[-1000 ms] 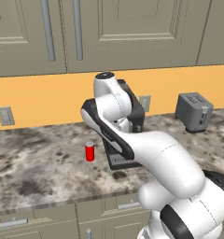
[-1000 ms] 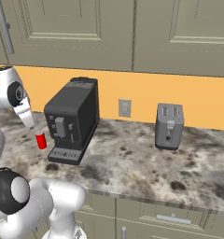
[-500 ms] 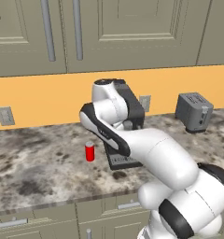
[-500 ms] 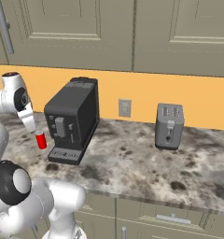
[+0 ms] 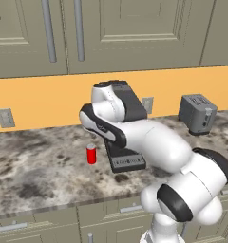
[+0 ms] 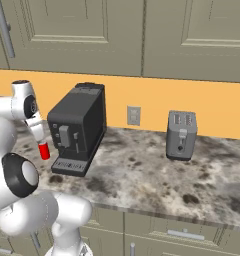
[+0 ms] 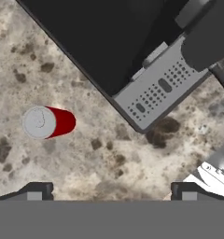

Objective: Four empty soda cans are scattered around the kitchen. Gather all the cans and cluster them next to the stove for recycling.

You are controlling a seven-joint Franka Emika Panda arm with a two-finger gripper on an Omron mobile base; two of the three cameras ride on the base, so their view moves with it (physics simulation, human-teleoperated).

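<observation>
Wall outlet (image 5: pixel 5 118): at your far left in the left base view, you see it on the orange wall above the counter.
Red soda can (image 5: pixel 91 154): it stands upright on the stone counter (image 5: pixel 35 171), just beside the left side of the coffee machine, but not touching it. In the right base view you find the can (image 6: pixel 44 150) partly behind the white arm. In the hand view you look down on its silvery top (image 7: pixel 48 122), left of the middle.
Gripper (image 7: pixel 109 192): you see it from above in the hand view, with the two dark fingertips (image 7: pixel 35 191) spread wide. There is nothing between them, and the can lies apart from them, up and to the left.
Coffee machine (image 6: pixel 77 129): a black box with a grey drip tray (image 7: pixel 157 90) at its foot, standing right of the can. The arm hides most of it in the left base view.
Second outlet (image 6: pixel 133 115): on the wall between the coffee machine and the toaster.
Toaster (image 6: pixel 181 135): grey, with two slots, it stands on the counter well to the right, near the wall.
Upper cabinets (image 6: pixel 142 35): grey-green doors run along the top, over all of this.
</observation>
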